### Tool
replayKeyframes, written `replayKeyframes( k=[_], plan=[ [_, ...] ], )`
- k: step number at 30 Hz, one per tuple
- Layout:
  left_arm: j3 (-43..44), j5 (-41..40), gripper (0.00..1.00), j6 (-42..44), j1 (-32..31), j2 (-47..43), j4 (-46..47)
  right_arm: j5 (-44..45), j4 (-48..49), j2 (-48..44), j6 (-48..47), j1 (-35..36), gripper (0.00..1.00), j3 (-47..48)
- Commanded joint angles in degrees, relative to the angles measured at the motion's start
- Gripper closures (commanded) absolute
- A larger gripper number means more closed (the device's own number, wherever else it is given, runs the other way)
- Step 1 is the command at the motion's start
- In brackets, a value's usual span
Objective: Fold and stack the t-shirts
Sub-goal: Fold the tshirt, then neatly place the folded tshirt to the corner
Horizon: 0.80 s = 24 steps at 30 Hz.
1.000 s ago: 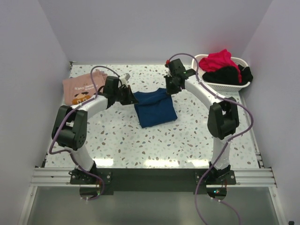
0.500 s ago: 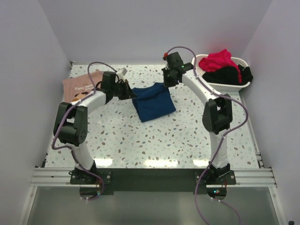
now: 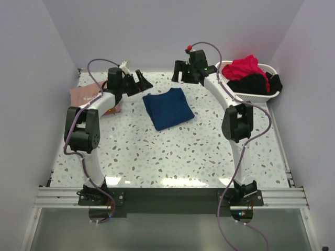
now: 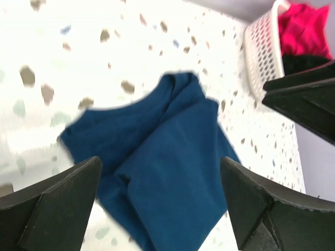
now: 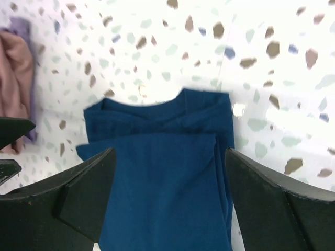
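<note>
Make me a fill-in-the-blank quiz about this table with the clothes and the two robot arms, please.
1. The left pincer and the right pincer both stand ___ above the folded dark blue cloth t-shirt, gripping nothing.
2. The white plastic basket holds a black garment and a bright garment coloured ___.
3. The salmon-pink cloth t-shirt lies on the speckled table at the robot's ___ side.

Missing words: open; red; left
</note>
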Motion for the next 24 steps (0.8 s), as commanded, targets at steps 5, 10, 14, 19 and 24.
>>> replayKeyframes(
  k=[5, 10, 14, 19, 24],
  plan=[
    [-3.4, -2.6, 0.0, 2.3, 0.0, -7.2, 2.5, -4.1, 9.2, -9.3, -1.7, -0.2, 0.14, -6.8],
    [-13.1, -0.4, 0.0, 0.1, -0.1, -10.3, 8.1, -8.3, 13.9, -14.2, -0.7, -0.2, 0.25, -20.5],
    [-19.7, 2.3, 0.0, -1.0, -0.3, -11.1, 11.6, -12.3, 16.7, -15.5, 0.4, -0.1, 0.38, -26.7],
    [-23.8, 5.6, 0.0, -3.5, -1.8, -9.2, 18.2, -14.1, 16.1, -12.9, 1.3, 0.0, 0.48, -29.1],
    [-27.7, 7.4, 0.0, -6.5, -2.5, -7.5, 24.7, -14.1, 11.6, -8.6, 0.6, 0.0, 0.51, -27.7]
  ],
)
